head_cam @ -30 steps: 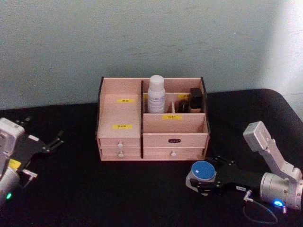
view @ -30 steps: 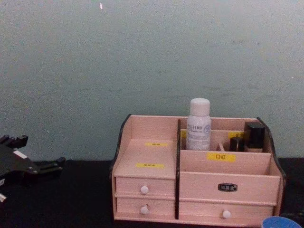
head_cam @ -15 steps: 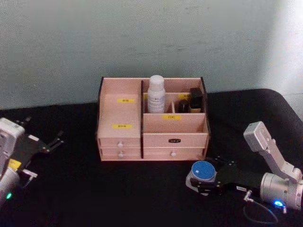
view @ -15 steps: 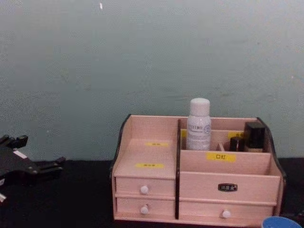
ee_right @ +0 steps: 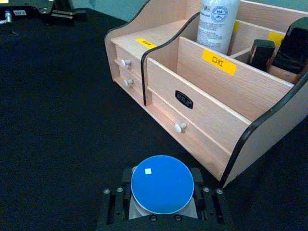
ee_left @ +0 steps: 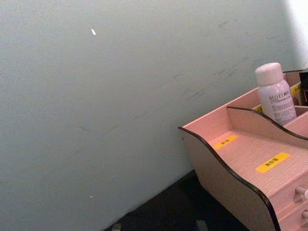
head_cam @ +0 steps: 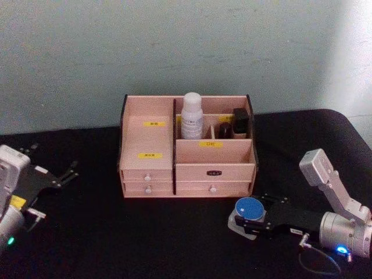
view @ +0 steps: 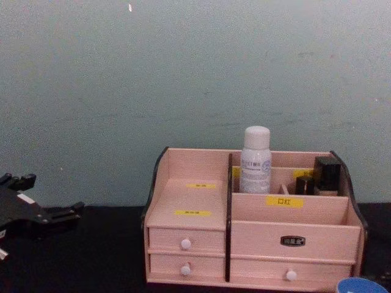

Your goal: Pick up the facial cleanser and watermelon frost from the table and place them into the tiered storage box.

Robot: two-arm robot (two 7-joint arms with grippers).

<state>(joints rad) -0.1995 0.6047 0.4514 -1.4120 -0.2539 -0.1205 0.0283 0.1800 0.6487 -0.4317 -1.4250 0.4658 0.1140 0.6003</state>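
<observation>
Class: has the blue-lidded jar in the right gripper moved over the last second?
No. In the head view the blue-lidded jar sits at the same spot before the right-hand drawers of the tiered storage box, in the right gripper.

The yellow label [ee_right: 219, 62] on the front of the tiered storage box [ee_right: 207, 96] says "口红". The white bottle [ee_right: 219, 19] in the box has words too small to read.

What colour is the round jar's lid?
Bright blue with a small white spot; the round jar's lid shows best in the right wrist view.
</observation>
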